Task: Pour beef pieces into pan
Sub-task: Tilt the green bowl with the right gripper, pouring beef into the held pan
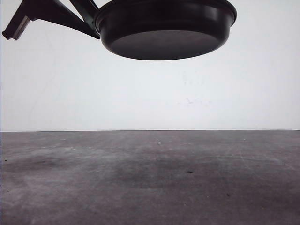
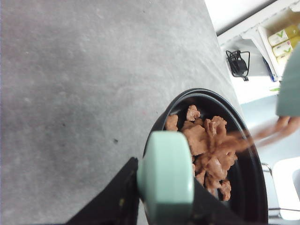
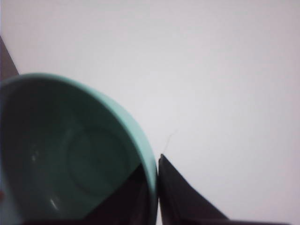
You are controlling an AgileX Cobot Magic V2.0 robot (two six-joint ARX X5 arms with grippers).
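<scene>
The black pan (image 1: 164, 28) hangs high above the table, seen from below. My left gripper (image 1: 86, 21) reaches it from the left. In the left wrist view that gripper (image 2: 165, 190) is shut on the mint-green handle (image 2: 165, 168). A heap of reddish-brown beef pieces (image 2: 208, 150) lies inside the pan (image 2: 248, 187). More blurred beef pieces (image 2: 276, 127) are in the air beside a teal bowl edge (image 2: 289, 84). My right gripper (image 3: 157, 187) is shut on the rim of the tilted teal bowl (image 3: 70, 154), whose visible inside looks bare.
The grey table (image 1: 150, 178) stretches below, with a white wall behind it. Past the table's edge the left wrist view shows a black device (image 2: 238, 63), a shelf with bottles (image 2: 286, 40) and a white object (image 2: 286, 187).
</scene>
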